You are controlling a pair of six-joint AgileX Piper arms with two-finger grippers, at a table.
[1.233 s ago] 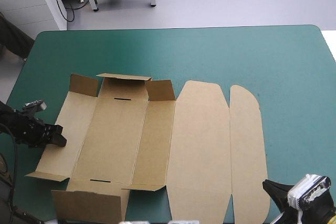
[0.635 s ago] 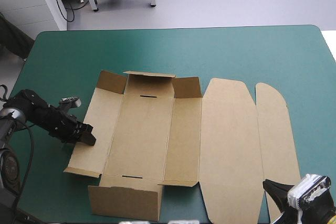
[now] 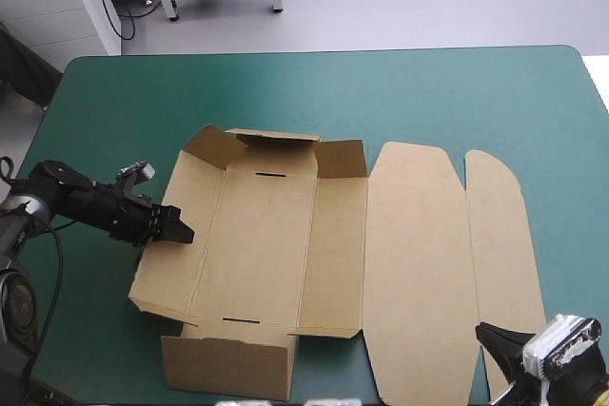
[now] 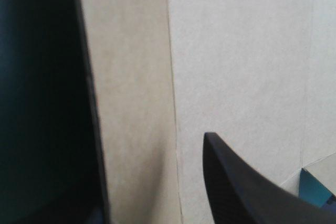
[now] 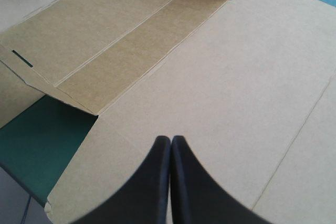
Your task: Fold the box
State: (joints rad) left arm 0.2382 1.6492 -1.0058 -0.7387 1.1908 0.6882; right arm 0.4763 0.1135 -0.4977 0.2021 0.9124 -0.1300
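The left gripper is laid over the left side panel of the box, about halfway along that panel. It is seen unclenched. In the left wrist view one black finger is set well off the middle, and bare brown board with a crease is shown between it and a dark mass on the other side. The panel seems to be tilted up a little from the teal-green cover.

The box is spread out near the middle of the table, somewhat toward its near edge. The far end flaps are raised, and a near end wall is stood up at the near left corner. Two slots are cut in the base. The lid panels are laid flat to the right.

The right gripper is clenched on nothing, its fingers met in one pointed arch. It is poised over the lid's near end, by the table's near edge.
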